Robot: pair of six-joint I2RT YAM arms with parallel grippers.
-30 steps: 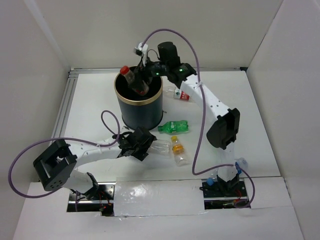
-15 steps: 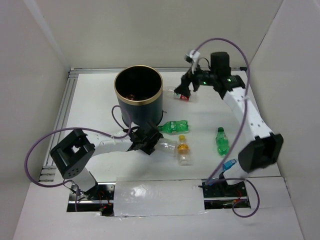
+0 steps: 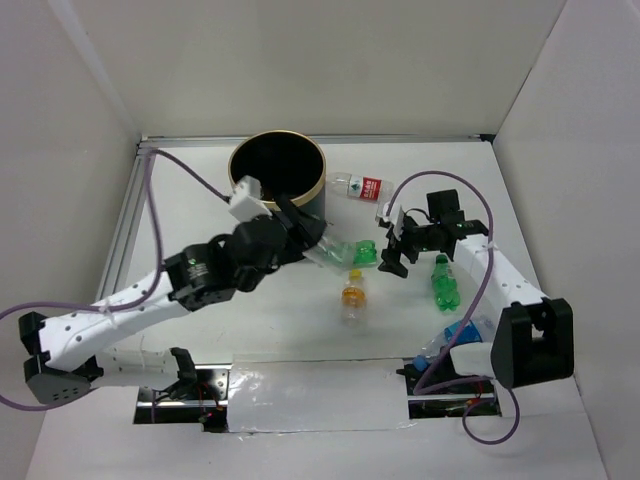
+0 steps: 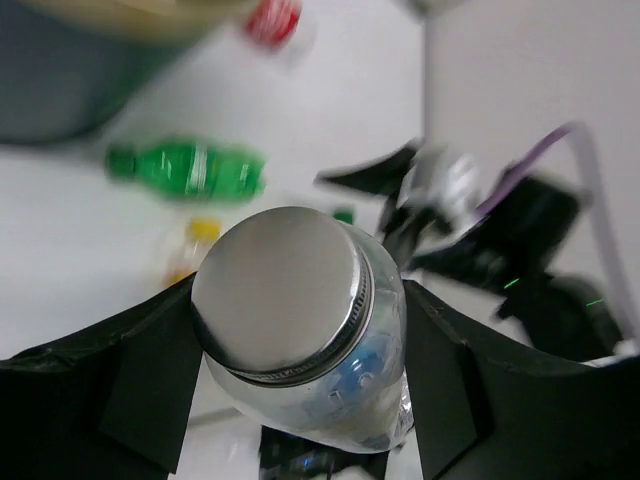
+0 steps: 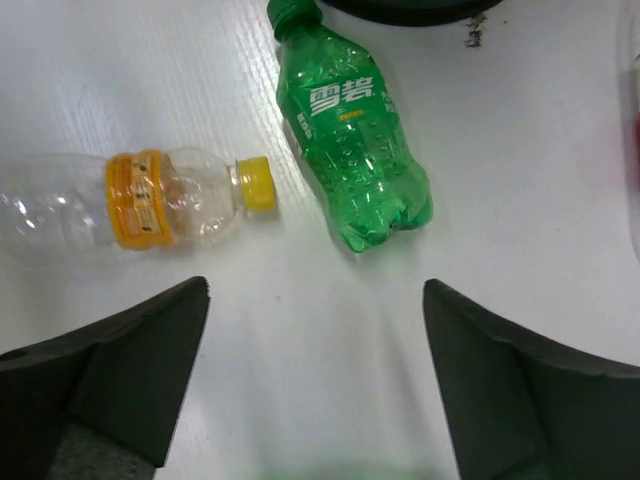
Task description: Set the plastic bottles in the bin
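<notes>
Where left gripper (image 3: 308, 240) hangs: by navy cylindrical bin (image 3: 277, 134), clasping clear crushed plastic bottle (image 4: 300, 320)
Right gripper (image 5: 315, 290): fingers wide, facing green plastic bottle (image 5: 355, 150)

Only one mark can be read — the white Chinese characters 雪碧, printed on the green bottle (image 5: 355, 150) lying on the worktop (image 5: 330, 330) in the right wrist view. The orange band on the yellow-capped clear bottle (image 5: 150, 205) beside it shows print too fine to make out. The red-and-white labelled bottle (image 3: 362, 186), seen from above, is likewise illegible — too small.
</notes>
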